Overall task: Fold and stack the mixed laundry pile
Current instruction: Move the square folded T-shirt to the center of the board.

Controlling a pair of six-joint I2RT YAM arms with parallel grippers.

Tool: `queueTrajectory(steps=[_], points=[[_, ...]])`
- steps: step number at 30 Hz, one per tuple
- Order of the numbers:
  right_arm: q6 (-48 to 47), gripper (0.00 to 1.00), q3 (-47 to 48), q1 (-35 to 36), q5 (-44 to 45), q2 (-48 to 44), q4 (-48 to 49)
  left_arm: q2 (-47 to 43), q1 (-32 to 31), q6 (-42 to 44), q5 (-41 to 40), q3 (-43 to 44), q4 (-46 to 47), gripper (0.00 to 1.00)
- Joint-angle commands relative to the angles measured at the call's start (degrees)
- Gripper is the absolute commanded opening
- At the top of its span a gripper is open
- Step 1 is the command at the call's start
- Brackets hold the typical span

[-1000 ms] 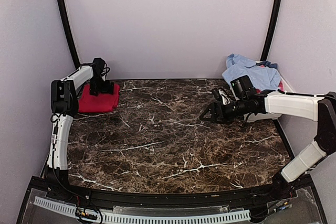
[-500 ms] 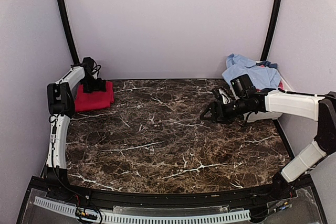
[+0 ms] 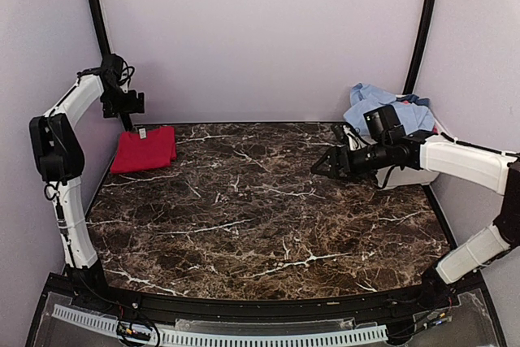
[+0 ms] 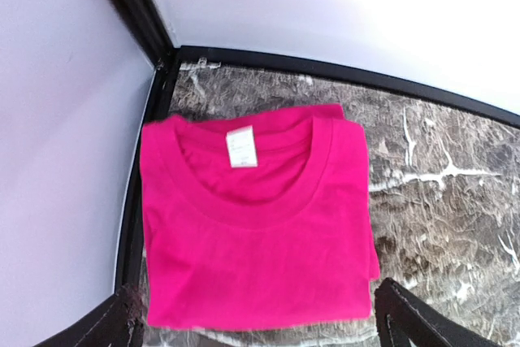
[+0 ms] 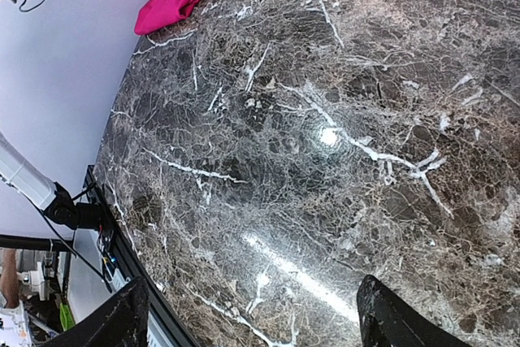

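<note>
- Folded red-pink tee (image 4: 256, 225) lies flat in the far-left corner of the marble table (image 3: 260, 225). It is a neat fold with the round collar on top and a white neck label showing.
- Collar points to the far wall and the hem edge faces near, so the collar-to-hem line runs far-near. The fold is close to square and I can't call a clear long axis. Its left edge sits right along the black table rim.
- Rest of the mixed laundry pile (image 3: 388, 111) is at the far right: a crumpled light-blue shirt on top, a darker blue bit behind it, and a sliver of red at the right edge. It is heaped with no clear direction.
- The pile sits in a white tub (image 3: 406, 178), mostly hidden by the right arm.
- Left gripper (image 4: 264, 331) hovers above the folded tee, not touching. Its fingers are spread wide with nothing between them.
- Right gripper (image 3: 322, 164) is over the table just left of the tub, pointing left. Its fingers are apart and it holds nothing.
- The right forearm crosses in front of the tub and pile, so the view of them is partly blocked. The middle of the table between the two grippers is bare marble.
</note>
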Motion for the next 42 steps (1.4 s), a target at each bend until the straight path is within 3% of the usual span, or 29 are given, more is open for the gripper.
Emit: queueTrajectory(steps=[1,6,16,24,32,35,40,42], points=[[-0.51,0.85,1.68,-0.18,0.39,-2.21,-0.05,-7.54,-0.2,-5.75,0.44,-18.45,3.77,0.99],[-0.48,0.85,0.87,-0.17,0.67,-3.02,-0.18,-9.32,-0.17,-9.07,2.42,-30.46,9.33,0.99],[0.34,0.85,-0.73,-0.19,0.39,-2.3,1.65,-5.35,2.58,-14.72,2.6,-36.73,16.1,0.99],[0.14,0.85,0.17,-0.17,0.02,-0.48,1.96,-0.15,4.28,-13.6,3.87,-33.43,17.8,0.99],[-0.03,0.85,0.4,-0.18,-0.14,-0.11,1.79,3.78,4.4,-3.84,4.73,-26.86,17.72,0.99],[-0.44,0.86,0.85,-0.24,-0.22,-0.13,1.47,5.51,4.3,-1.23,1.44,-23.93,15.74,0.99],[-3.48,0.86,4.51,-0.2,2.79,-0.33,-1.99,-0.66,1.24,0.75,-0.22,-21.68,14.04,0.99],[-6.11,0.87,8.19,-0.26,6.12,0.04,-5.35,-5.31,-3.65,1.87,-3.4,-21.75,14.67,0.99]])
